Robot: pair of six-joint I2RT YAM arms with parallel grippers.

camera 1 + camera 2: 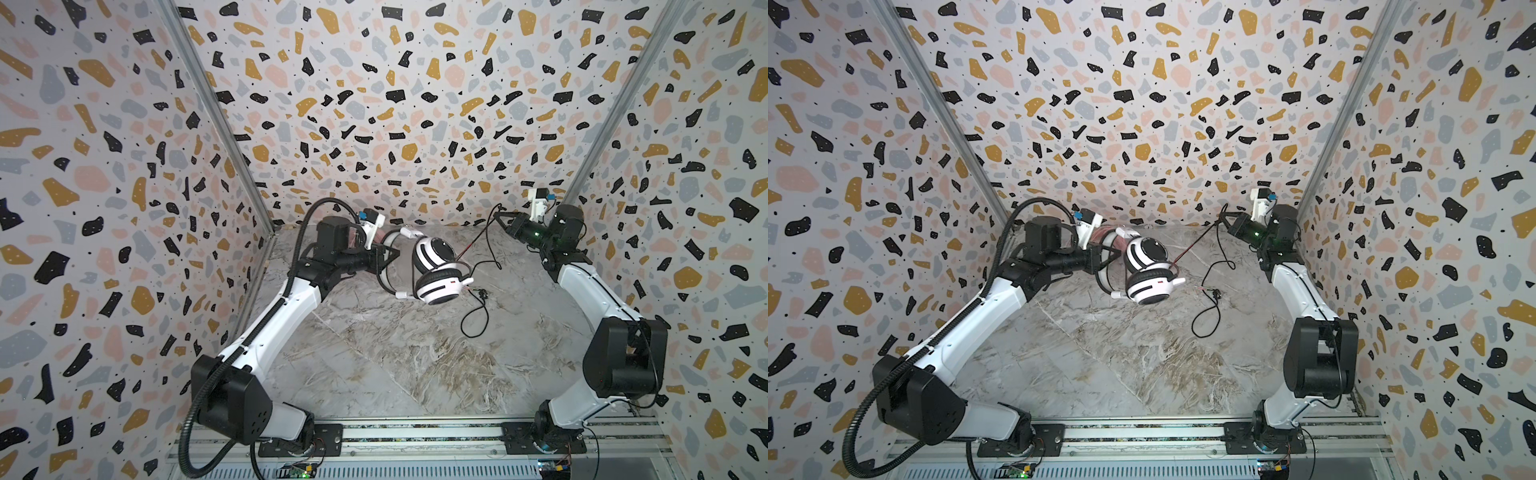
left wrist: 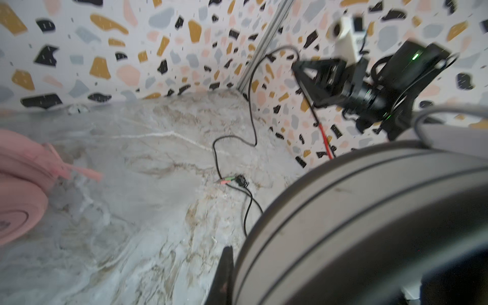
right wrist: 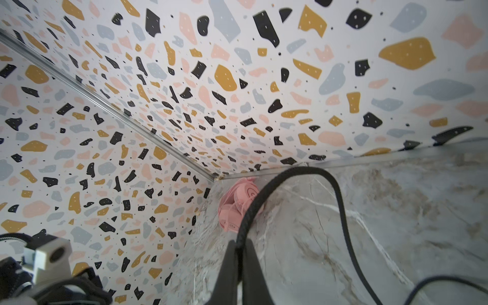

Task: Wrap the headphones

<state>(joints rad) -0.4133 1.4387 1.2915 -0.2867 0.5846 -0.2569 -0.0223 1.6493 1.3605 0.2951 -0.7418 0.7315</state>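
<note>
The white headphones with black stripes (image 1: 434, 266) hang tilted above the marble table in both top views. My left gripper (image 1: 390, 252) is shut on their headband; one black finger (image 2: 225, 272) presses against the grey band (image 2: 343, 211). The black cord (image 3: 303, 175), red for a short length (image 1: 465, 249), runs taut from the earcup to my right gripper (image 3: 239, 244), which is shut on it near the back right corner (image 1: 501, 219). The slack cord loops on the table (image 1: 478, 320), with its plugs (image 2: 228, 181) lying there. The pink headphones (image 3: 237, 206) lie in the back left corner, mostly hidden behind my left wrist (image 1: 1106, 236).
Terrazzo-patterned walls close in the table (image 1: 395, 365) on three sides, with aluminium posts (image 1: 216, 120) in the back corners. Both arm bases sit on a metal rail (image 1: 415, 434) along the front edge.
</note>
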